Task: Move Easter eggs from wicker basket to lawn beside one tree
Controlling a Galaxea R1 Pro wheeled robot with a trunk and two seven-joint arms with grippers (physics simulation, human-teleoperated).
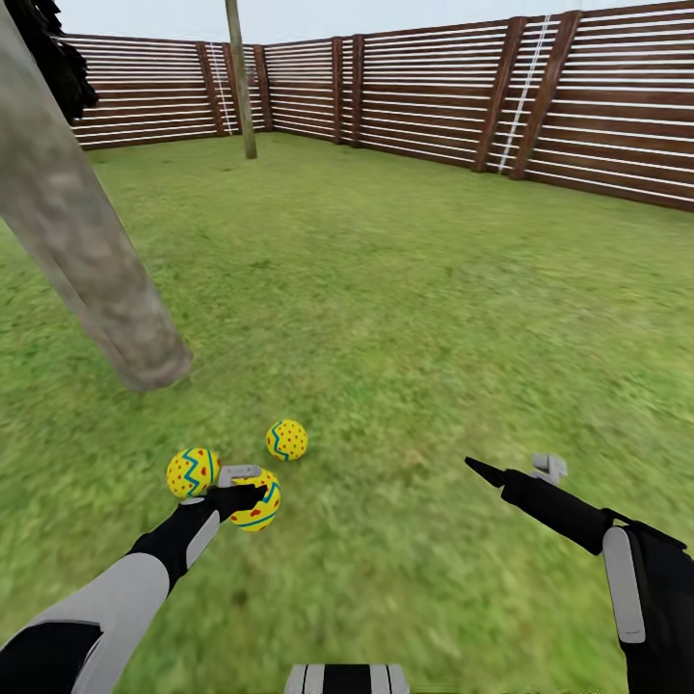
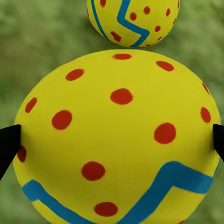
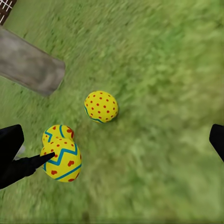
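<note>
Setting down: your left gripper (image 1: pixel 241 493) clasps the third Easter egg (image 1: pixel 258 503) at lower left, just beside two eggs (image 1: pixel 287 440) on lawn (image 1: pixel 405 318) near the tree trunk (image 1: pixel 87 260), grouping them. Right gripper (image 1: pixel 501 474): spread, empty.

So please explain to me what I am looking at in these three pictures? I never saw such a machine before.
This is a simulated robot with two arms, standing on a lawn inside a wooden fence. The big picture comes from a camera on its head, looking down over both arms. The other two come from cameras near each gripper. Three yellow painted eggs are near a tree trunk, two of them on the grass. The left gripper has its fingers around one egg, which looks huge in the left wrist picture. Another egg sits beside it and a third slightly further off. The right gripper is open and holds nothing.
</note>
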